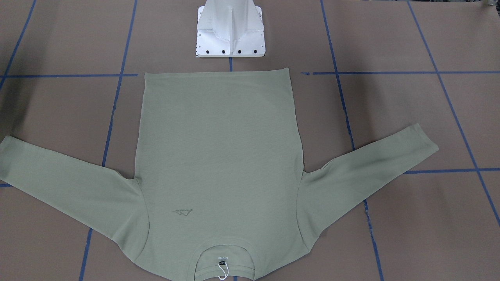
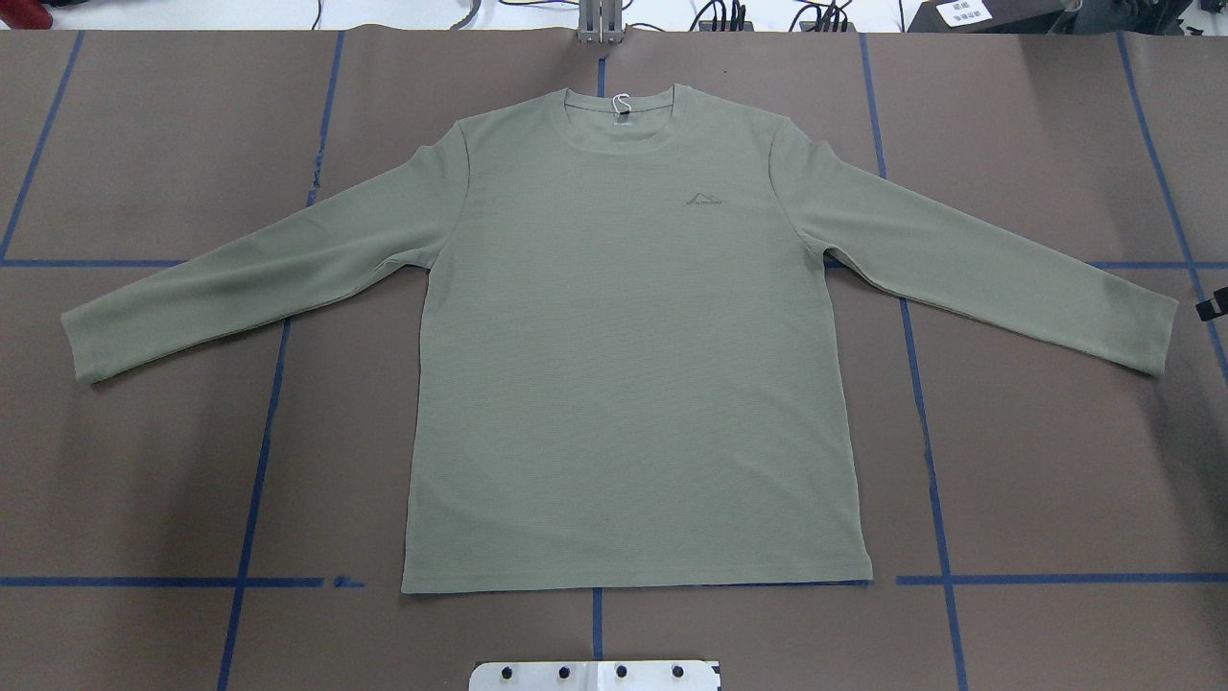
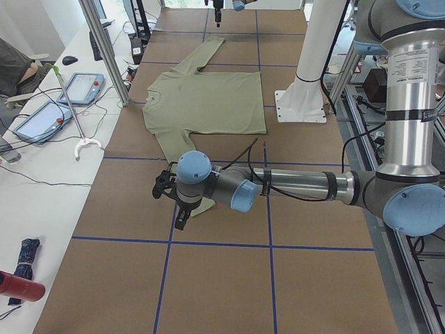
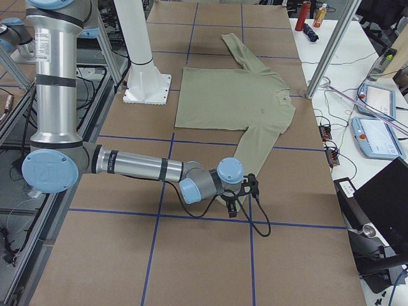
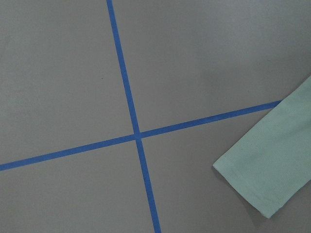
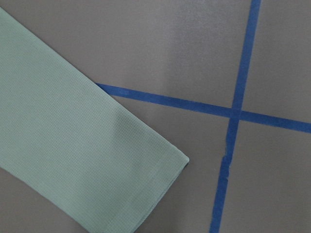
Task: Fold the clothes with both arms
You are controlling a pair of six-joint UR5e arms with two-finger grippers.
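Shirt (image 2: pixel 633 365) lay flat, front side up, on the bench (image 2: pixel 144 480), collar (image 2: pixel 619 115) away from the robot, both sleeves spread out | left gripper (image 3: pixel 182 221) hung high near the left cuff (image 3: pixel 201 207), jaws: could not tell | right gripper (image 4: pixel 231 208) near the right cuff (image 4: pixel 224 199), jaws: could not tell

Left arm (image 3: pixel 299 186) is stretched out well above the table's (image 3: pixel 222 285) left end, left gripper (image 3: pixel 182 221) pointing down. Right arm (image 4: pixel 137 166) is stretched out low at the right end, right gripper (image 4: pixel 231 209) down. Finger spacing is unreadable.
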